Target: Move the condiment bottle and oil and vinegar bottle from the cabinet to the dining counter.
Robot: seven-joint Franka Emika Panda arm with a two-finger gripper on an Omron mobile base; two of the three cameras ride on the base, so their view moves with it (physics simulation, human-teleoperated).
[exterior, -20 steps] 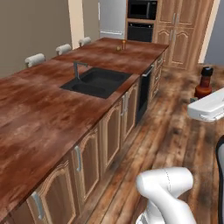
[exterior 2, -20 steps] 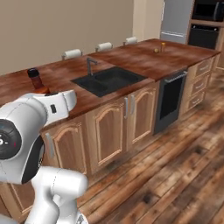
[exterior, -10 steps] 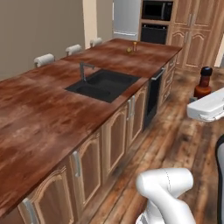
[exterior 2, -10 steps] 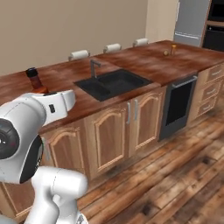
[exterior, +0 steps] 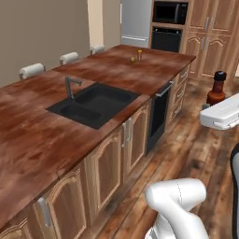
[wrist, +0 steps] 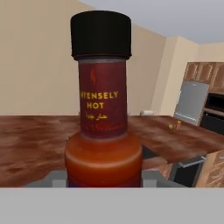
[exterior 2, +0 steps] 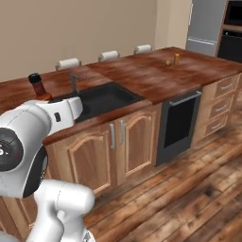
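My gripper (wrist: 103,181) is shut on the condiment bottle (wrist: 103,131), a dark red-brown hot-sauce bottle with a black cap and a label reading "HOT". It stands upright in the grip, its lower body between the fingers. In the left base view the bottle (exterior: 216,88) rises above my white hand at the right, over the wooden floor. From the right base view the bottle (exterior 2: 38,87) shows behind my arm, near the dining counter (exterior 2: 142,75). The counter (exterior: 116,70) has a glossy reddish-brown top. Wooden cabinets are in view.
A black sink (exterior: 93,105) with a grey tap is set in the counter. Cushioned stools (exterior: 31,70) line its far side. Two small yellow items (exterior: 139,55) stand near its far end. A dark dishwasher front (exterior 2: 182,125), a fridge (exterior: 135,21) and an oven (exterior: 170,28) lie beyond.
The whole picture has shifted, so the base has moved along the counter; the sink and far end now sit closer. The bottle stays gripped in the same pose.
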